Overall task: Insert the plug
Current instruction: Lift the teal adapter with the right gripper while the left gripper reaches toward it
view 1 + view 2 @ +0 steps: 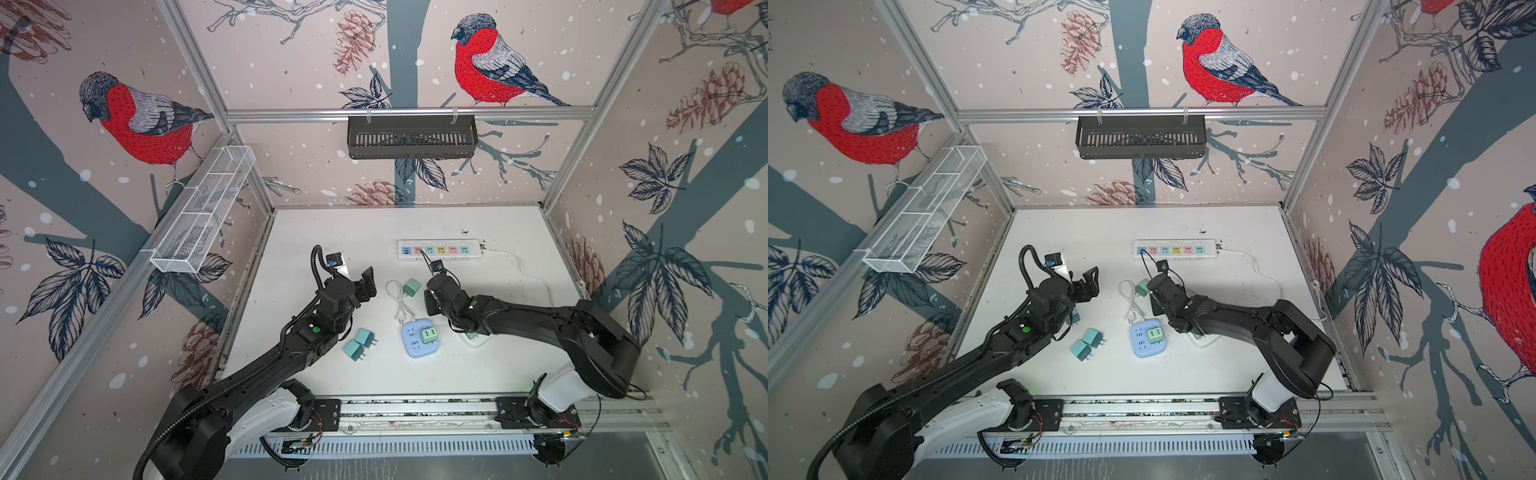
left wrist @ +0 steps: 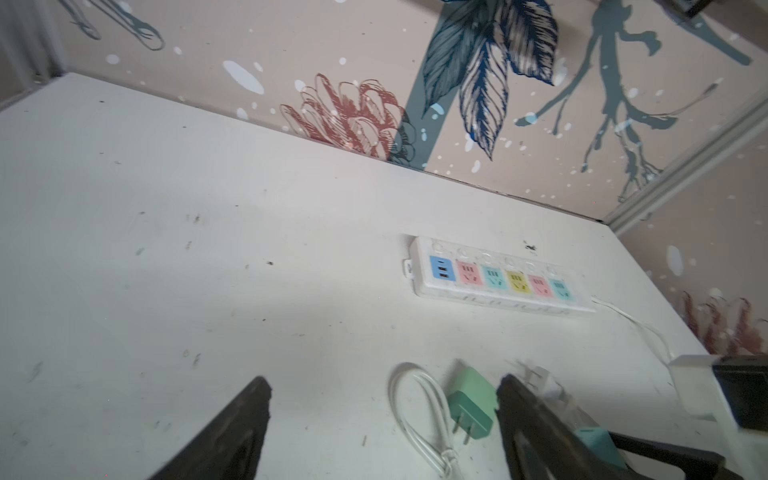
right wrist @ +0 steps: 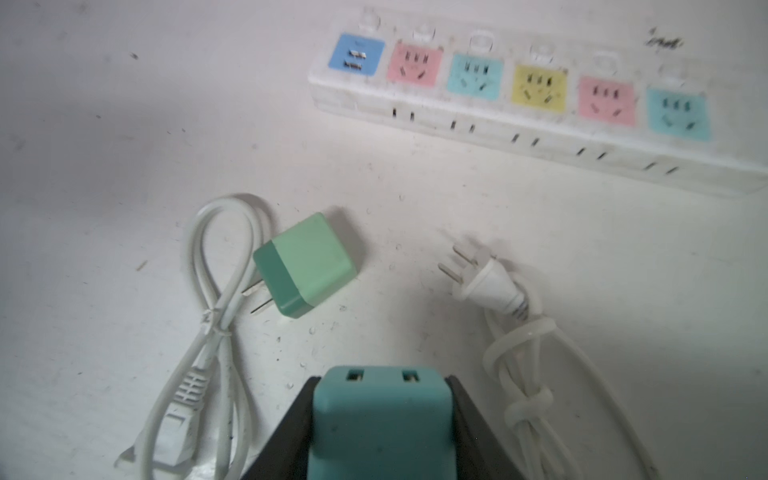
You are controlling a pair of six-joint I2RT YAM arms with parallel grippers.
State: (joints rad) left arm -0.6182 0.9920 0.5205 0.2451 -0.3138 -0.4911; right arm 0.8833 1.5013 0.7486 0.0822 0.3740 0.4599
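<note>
- nearest, well short of the power strip: right gripper clamped on the teal plug, one jaw on each flank, two usb ports facing the strip, prongs hidden.
- likely trouble: with prongs pointing back into the palm, no way into a socket without a regrasp; cannot tell from here.
- also short of the strip and well off to its side: left gripper gaping wide, nothing between the jaws; no steadying of the strip, so a real chance of shoving it along the table on a hard push.
- between the held plug and the strip: green plug, looped white cable, white two-pin cord, all loose; risk of snagging or dragging them on a low approach.
- at the strip: narrow slots in blue, pink, teal and yellow tiles; risk of jamming or skidding off with any tilt or offset.
- no brand, label or legible writing anywhere; only a dark smudge just beyond the strip, unreadable.
</note>
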